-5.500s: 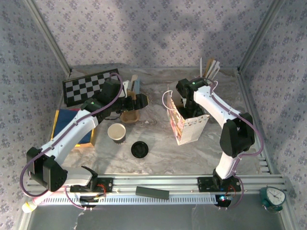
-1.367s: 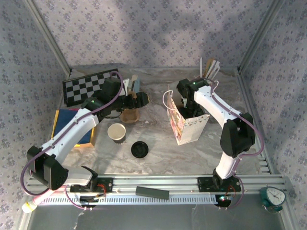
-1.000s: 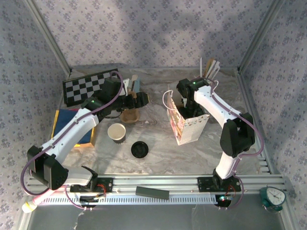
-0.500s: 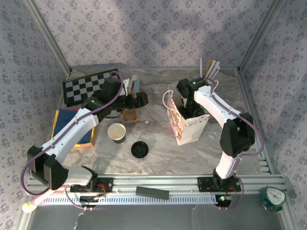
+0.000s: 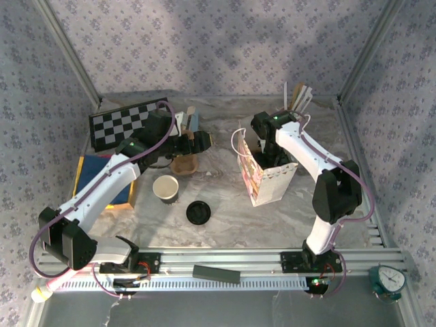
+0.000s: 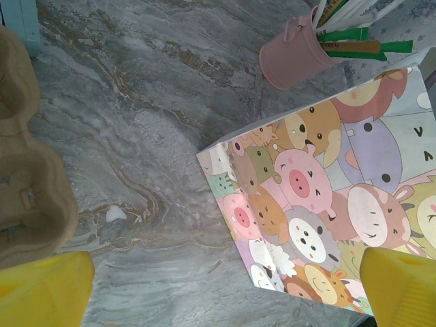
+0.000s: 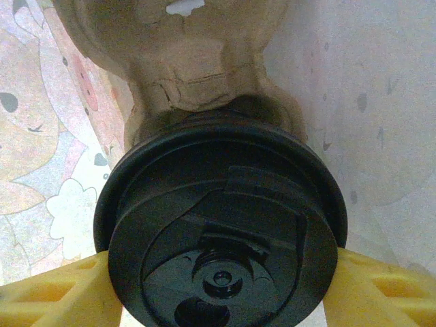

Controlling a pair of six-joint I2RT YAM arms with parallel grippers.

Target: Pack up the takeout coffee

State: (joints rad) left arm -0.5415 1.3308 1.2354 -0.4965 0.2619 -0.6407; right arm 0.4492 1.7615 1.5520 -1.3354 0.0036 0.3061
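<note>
Checked against the earlier top views: found no shift in either arm, the paper bag (image 5: 267, 178), the lidless cup (image 5: 165, 188) or the loose black lid (image 5: 197, 212). Located the right gripper (image 7: 219, 294) down inside the bag, right of centre on the tabletop (image 5: 231, 228), partly spread and clasped on the takeout coffee (image 7: 221, 231), with yellow fingers (image 7: 51, 296) pressed against opposite sides of its black lid. Located that cup inside the bag, seated at one end of a moulded pulp carrier (image 7: 180, 61), lid facing the wrist camera. Found the left gripper (image 6: 221, 291) spread to its widest, grasping nothing, hanging over bare marble left of the bag, just beside a second pulp carrier (image 6: 27, 191) toward the back-left of the tabletop. Noted no contact with anything there.
</note>
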